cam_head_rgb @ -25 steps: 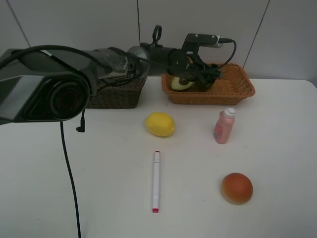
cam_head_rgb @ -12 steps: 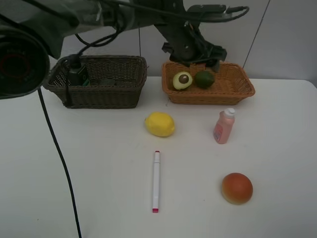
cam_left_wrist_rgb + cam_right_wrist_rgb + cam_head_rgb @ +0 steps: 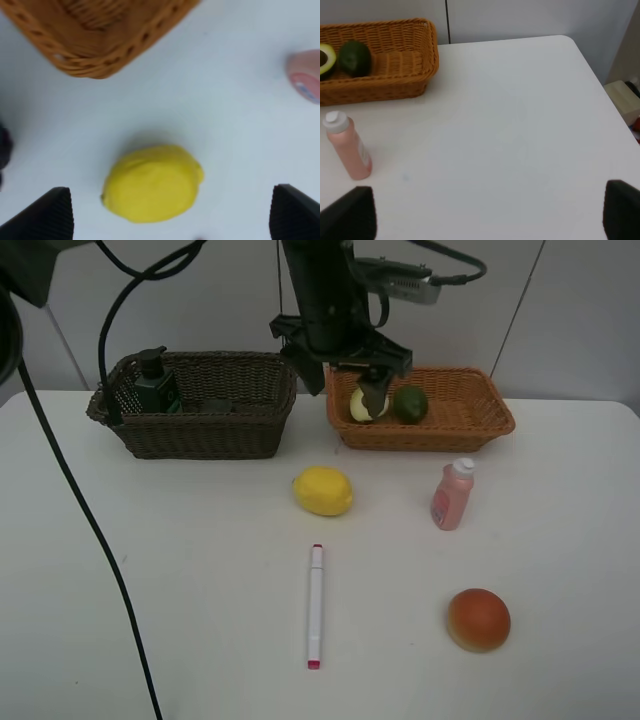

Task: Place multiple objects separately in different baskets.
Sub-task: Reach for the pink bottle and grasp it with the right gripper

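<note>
Marker (image 3: 315, 606) lies nearest, just in front of the lemon (image 3: 322, 490), with the peach (image 3: 478, 619) out to the lemon's front right. The lemon sits free on the table (image 3: 200, 590). It looks light, firm and waxy, apt to roll, so a pinch across its fat middle seems safest. The pink bottle (image 3: 452, 495) stands to its right. The left gripper (image 3: 172, 220) hangs above the lemon, jaws wide and empty. The right gripper (image 3: 485, 212) gapes too, holding nothing. Behind the lemon, the tan basket (image 3: 440, 440) holds the avocado (image 3: 358, 405) and lime (image 3: 409, 403), and the dark basket (image 3: 210, 435) holds the pump bottle (image 3: 155, 388).

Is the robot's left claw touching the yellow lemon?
Apart. In the left wrist view the left claw is open and its fingertips sit wide of the lemon on both sides, with bare white table between them.
</note>
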